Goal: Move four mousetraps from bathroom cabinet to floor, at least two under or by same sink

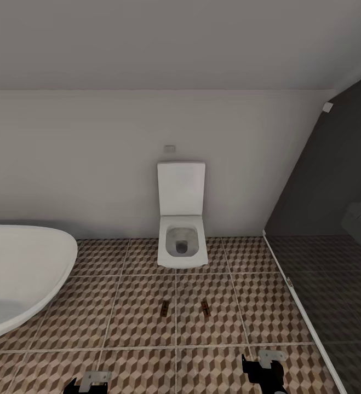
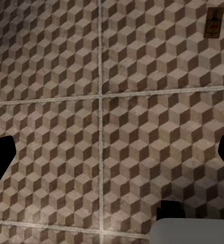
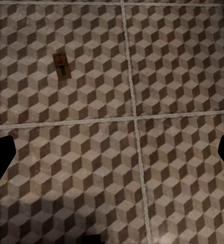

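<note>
Two mousetraps lie flat on the cube-patterned bathroom floor [image 1: 142, 323] in front of the toilet, one on the left [image 1: 165, 308] and one on the right [image 1: 205, 308], about a tile's width apart. My left gripper [image 1: 87, 383] hangs low at the near edge, its fingers spread wide over bare tiles. The left wrist view has a mousetrap [image 2: 214, 23] far beyond the open left gripper [image 2: 112, 162]. My right gripper [image 1: 265, 371] is open too and holds nothing. A mousetrap [image 3: 62, 66] with a red mark lies well ahead of the right gripper [image 3: 112, 157].
A white toilet [image 1: 182, 241] with its lid up stands against the pale back wall. The white oval bathtub [image 1: 16, 273] fills the left side. A dark glass partition [image 1: 333, 230] with a white floor rail closes off the right.
</note>
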Controlling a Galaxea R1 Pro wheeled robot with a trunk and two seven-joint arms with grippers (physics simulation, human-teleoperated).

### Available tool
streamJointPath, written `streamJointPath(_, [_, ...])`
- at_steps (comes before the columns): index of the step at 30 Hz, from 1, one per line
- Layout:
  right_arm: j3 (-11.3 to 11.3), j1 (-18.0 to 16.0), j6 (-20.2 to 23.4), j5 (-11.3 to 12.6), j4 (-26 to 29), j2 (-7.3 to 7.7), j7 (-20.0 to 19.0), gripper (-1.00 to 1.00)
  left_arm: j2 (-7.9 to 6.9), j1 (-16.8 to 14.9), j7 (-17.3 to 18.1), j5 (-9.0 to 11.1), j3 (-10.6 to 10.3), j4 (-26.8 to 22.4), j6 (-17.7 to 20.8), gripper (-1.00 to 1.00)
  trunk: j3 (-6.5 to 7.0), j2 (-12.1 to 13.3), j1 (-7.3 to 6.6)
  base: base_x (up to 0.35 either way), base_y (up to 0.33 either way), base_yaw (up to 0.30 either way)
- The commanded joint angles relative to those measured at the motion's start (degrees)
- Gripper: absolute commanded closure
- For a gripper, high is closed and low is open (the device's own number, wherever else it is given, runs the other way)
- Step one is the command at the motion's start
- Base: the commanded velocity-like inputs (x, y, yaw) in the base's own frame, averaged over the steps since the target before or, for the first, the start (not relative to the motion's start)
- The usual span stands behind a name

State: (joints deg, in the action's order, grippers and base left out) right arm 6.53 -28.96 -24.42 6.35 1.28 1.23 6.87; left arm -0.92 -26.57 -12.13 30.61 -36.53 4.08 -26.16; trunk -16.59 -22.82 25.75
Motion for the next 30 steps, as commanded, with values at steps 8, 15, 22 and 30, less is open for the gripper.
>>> streamJointPath(8, [0.5, 0.0, -0.2, 0.6, 0.0, 0.0, 0.1, -1.0, 0.04, -0.1, -0.2, 0.2, -0.5, 0.2, -0.2, -1.0, -0.1, -0.1, 0.03, 0.0, 0.0, 0.0])
streamJointPath(15, [0.5, 0.0, -0.2, 0.6, 0.0, 0.0, 0.1, -1.0, 0.04, -0.1, -0.2, 0.2, -0.5, 0.1, -0.3, -1.0, 0.17, -0.1, 0.03, 0.0, 0.0, 0.0])
streamJointPath(22, [0.5, 0.0, -0.2, 0.6, 0.0, 0.0, 0.1, -1.0, 0.04, -0.1, -0.2, 0.2, -0.5, 0.1, -0.3, -1.0, 0.75, -0.1, 0.03, 0.0, 0.0, 0.0])
streamJointPath(30, [0.5, 0.0, -0.2, 0.6, 0.0, 0.0, 0.0, -1.0, 0.04, -0.1, -0.2, 0.2, -0.5, 0.1, -0.3, -1.0, 1.49, -0.1, 0.03, 0.0, 0.0, 0.0])
